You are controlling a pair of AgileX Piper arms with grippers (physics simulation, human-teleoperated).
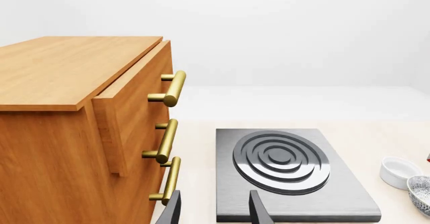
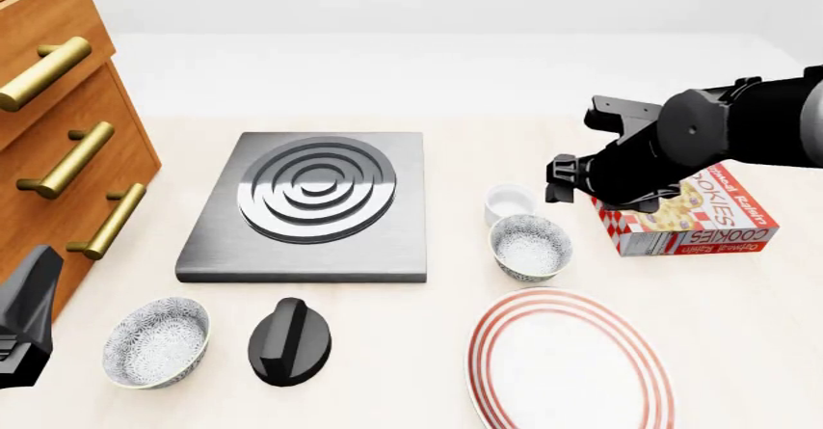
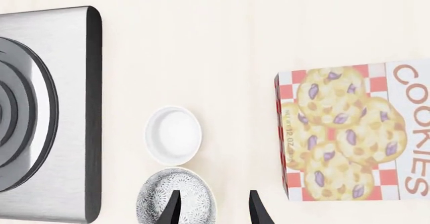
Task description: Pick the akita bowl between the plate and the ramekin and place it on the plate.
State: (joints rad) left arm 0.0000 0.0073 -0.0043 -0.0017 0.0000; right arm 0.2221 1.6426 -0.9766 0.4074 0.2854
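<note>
left wrist view: one wooden cabinet (image 1: 74, 133) with three brass handles, one hob (image 1: 289, 176), one ramekin (image 1: 399, 172) and one speckled bowl (image 1: 422, 194) at the frame edge; the left gripper (image 1: 213, 209) has its fingers spread, holding nothing.

front view: two speckled bowls, the akita bowl (image 2: 531, 247) between the ramekin (image 2: 510, 202) and the plate (image 2: 570, 359), the other bowl (image 2: 156, 341) by one black knob (image 2: 289, 341); one cookie box (image 2: 688, 212) on the bench (image 2: 425, 352).

right wrist view: right gripper (image 3: 213, 206) fingers spread, over the akita bowl's edge.

Wooden drawer cabinet (image 1: 74, 128) with brass handles (image 1: 170, 89), hob plate (image 1: 289, 176) beside it, ramekin (image 1: 399, 171) touching akita bowl (image 1: 421, 193).
</note>
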